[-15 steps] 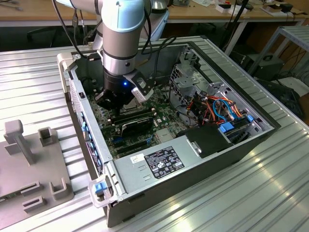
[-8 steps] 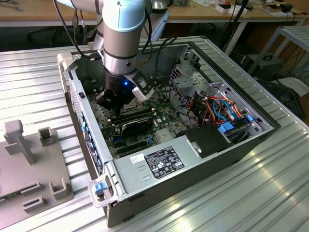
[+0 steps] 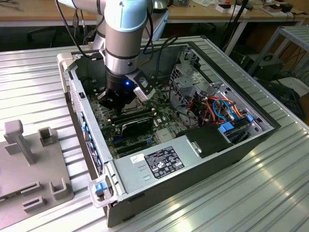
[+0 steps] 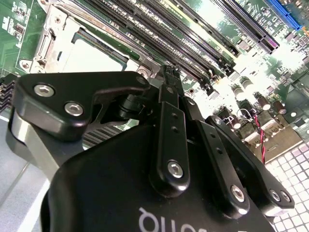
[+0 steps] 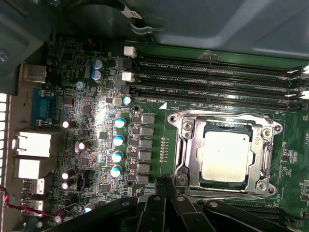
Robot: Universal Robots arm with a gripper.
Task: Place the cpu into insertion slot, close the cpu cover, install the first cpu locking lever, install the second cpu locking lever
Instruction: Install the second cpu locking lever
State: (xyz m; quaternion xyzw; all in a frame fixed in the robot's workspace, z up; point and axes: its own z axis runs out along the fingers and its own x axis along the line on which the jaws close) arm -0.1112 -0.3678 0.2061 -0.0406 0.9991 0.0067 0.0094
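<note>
Gripper [image 4: 170, 77] linkage is being seen closest in both wrist views, fingers drawn together at the tips with nothing between them, poised just beside the insertion slot [image 5: 224, 155]. Inside the slot the cpu [image 5: 226, 156] is being seated flat, with the cpu cover [image 5: 186, 145] lying closed around it. Memory slots [image 5: 212, 79] are being lit alongside.

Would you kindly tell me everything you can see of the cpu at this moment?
The cpu is a flat square chip with a dull silver-tan metal top, lying level in the insertion slot on the green motherboard. The silver cpu cover is closed around it, its square cut-out leaving the chip's top exposed. In both wrist views the gripper is beside the socket, not touching the chip.
</note>
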